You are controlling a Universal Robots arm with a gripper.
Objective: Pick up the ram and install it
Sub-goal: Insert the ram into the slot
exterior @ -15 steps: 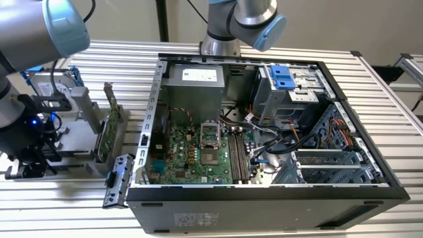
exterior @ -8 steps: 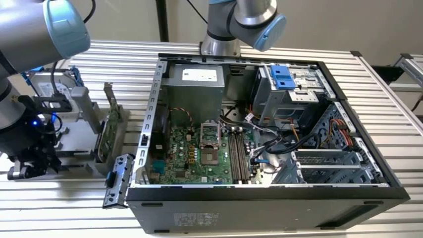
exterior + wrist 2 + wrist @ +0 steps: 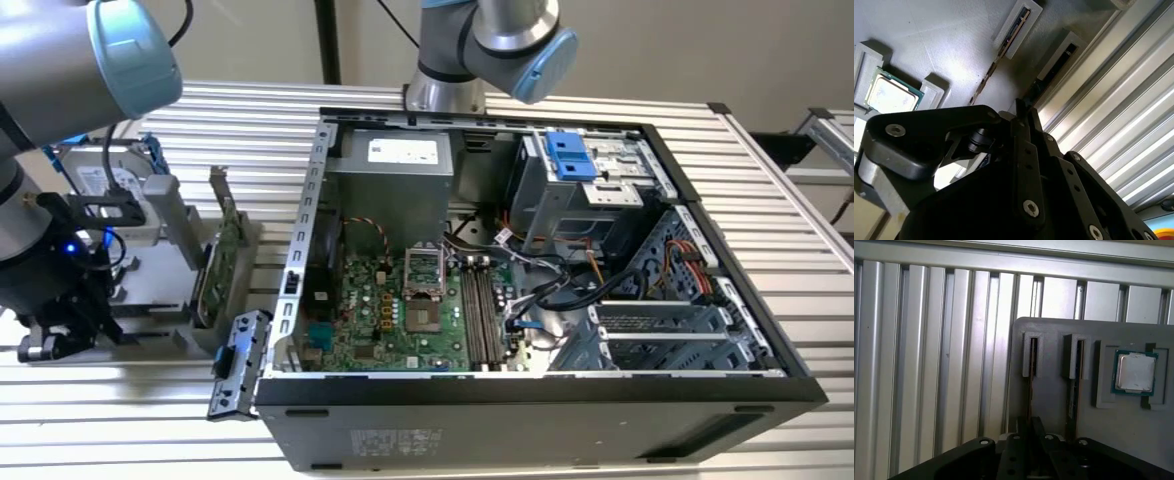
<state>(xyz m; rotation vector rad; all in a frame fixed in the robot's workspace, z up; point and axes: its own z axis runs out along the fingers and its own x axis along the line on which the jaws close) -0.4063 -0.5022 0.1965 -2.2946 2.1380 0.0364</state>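
the ram (image 3: 1030,390) stands on edge in the grey holder (image 3: 1054,355) (at the exterior view's left) so the gripper (image 3: 1030,423), narrowed, pinches its flat faces.

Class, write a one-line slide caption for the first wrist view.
Gripper lined up with a ram stick standing on edge in a grey tray, beside a processor.

Black gripper (image 3: 1030,426); grey tray (image 3: 1054,395); silver processor (image 3: 1135,372) (green rim); ribbed silver table (image 3: 929,365).
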